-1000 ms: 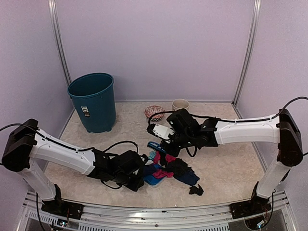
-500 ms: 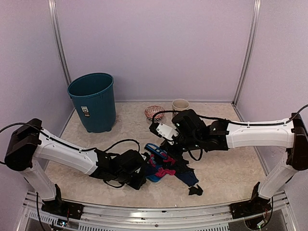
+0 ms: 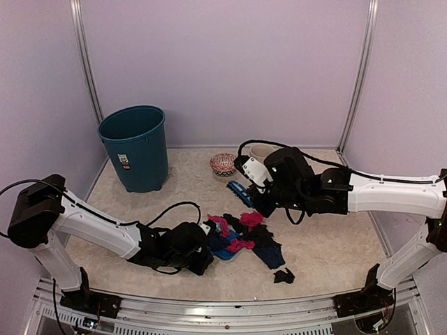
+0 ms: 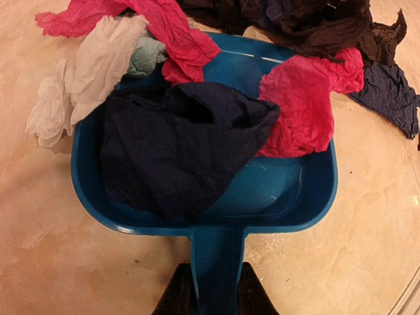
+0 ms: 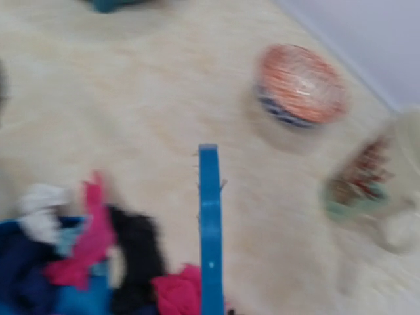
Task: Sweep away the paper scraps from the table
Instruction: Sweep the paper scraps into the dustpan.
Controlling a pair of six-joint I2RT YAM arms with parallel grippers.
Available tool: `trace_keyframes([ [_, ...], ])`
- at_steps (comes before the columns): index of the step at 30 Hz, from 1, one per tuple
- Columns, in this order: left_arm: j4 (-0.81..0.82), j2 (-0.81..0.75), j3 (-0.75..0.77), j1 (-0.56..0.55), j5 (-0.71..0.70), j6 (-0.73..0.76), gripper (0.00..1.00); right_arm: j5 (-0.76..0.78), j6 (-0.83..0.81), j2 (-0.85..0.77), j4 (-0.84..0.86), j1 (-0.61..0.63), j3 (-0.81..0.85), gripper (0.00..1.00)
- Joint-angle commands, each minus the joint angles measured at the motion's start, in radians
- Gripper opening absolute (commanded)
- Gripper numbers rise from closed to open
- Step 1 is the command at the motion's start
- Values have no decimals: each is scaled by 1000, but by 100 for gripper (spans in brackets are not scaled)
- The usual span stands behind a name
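Observation:
The paper scraps (image 3: 246, 234) lie in a pink, black and navy heap mid-table, with one black scrap (image 3: 283, 276) apart near the front. My left gripper (image 4: 216, 298) is shut on the handle of the blue dustpan (image 4: 289, 190), which rests flat on the table (image 3: 328, 237). A navy wad (image 4: 177, 151) and a pink wad (image 4: 302, 105) sit in the pan, and pale scraps (image 4: 85, 72) hang over its left rim. My right gripper (image 3: 257, 199) is shut on the blue brush (image 3: 239, 192), held off the table behind the heap. The right wrist view is blurred; the brush (image 5: 210, 230) sticks forward.
A teal bin (image 3: 134, 146) stands at the back left. A patterned bowl (image 3: 223, 164) and a mug (image 3: 262, 151) sit at the back, close behind the brush. The metal frame edge (image 3: 230, 305) runs along the front.
My right arm has lifted the brush off the heap and carried it back and to the right. The left gripper with the dustpan has barely shifted.

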Motion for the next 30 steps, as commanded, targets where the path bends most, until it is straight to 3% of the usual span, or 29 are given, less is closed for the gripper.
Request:
trace_keyframes([
  [1, -81, 57, -40, -1, -30, 5, 0, 180, 29, 15, -38, -44, 4, 0],
  [14, -106, 60, -30, -6, -28, 2, 0, 100, 24, 237, -40, -73, 6, 0],
  [30, -96, 82, -38, -4, -22, -2, 0, -51, 29, 295, -9, 54, 31, 0],
])
